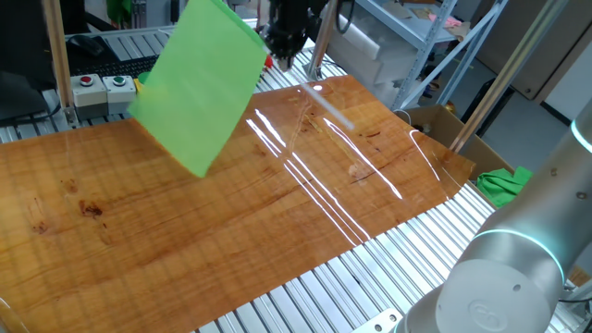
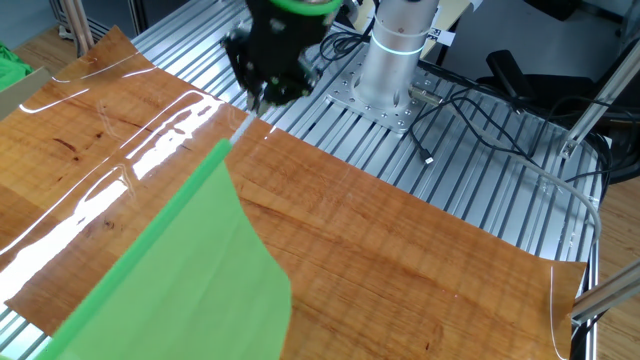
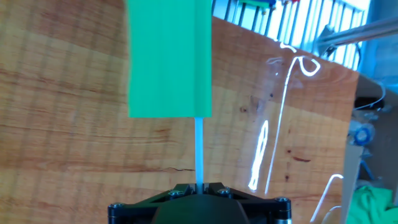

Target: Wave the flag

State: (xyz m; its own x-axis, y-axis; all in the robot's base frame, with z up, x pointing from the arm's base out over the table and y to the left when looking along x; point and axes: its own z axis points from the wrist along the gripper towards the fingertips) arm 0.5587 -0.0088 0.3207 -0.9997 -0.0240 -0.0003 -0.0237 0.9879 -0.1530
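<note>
The flag (image 1: 201, 85) is a bright green cloth sheet on a thin pale stick, held in the air above the wooden table. My gripper (image 1: 283, 46) is shut partway along the stick, at the table's far side. In the other fixed view the cloth (image 2: 175, 285) hangs low in the foreground and the stick (image 2: 240, 131) runs up to the gripper (image 2: 262, 97). In the hand view the stick (image 3: 199, 149) rises from between the closed fingertips of the gripper (image 3: 199, 186) to the cloth (image 3: 168, 59).
The wooden tabletop (image 1: 231, 222) has a glossy film. A small green cloth lump (image 1: 504, 183) lies off the right edge beside a cardboard box (image 1: 435, 122). A button box (image 1: 102, 85) sits at the back left. The robot base (image 2: 395, 60) stands with cables (image 2: 480, 95) beside it.
</note>
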